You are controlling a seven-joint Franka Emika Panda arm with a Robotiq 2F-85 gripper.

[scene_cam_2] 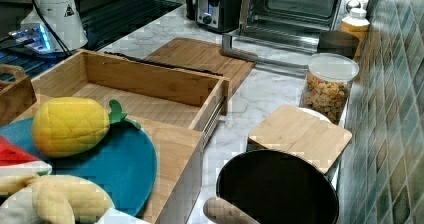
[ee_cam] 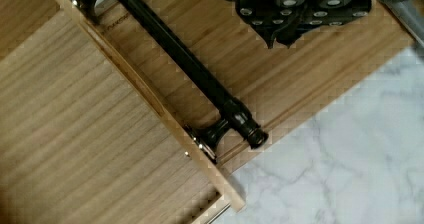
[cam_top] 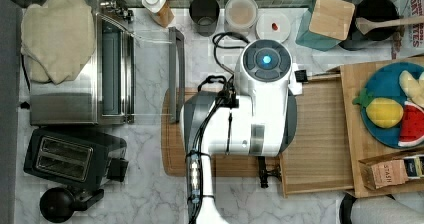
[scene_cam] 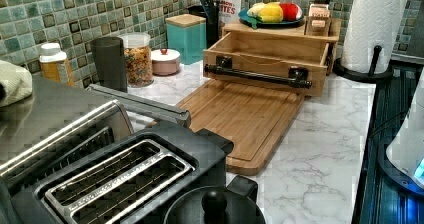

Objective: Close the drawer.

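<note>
Plainly, the light-wood drawer (scene_cam: 265, 54) stands pulled open, bare inside; jaws' state unclear.

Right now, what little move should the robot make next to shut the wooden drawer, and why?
Probably lower toward the black bar handle and push it toward the box. The light bamboo drawer is pulled far out, its front over the darker grooved cutting board, and nothing lies inside to block it.
</note>
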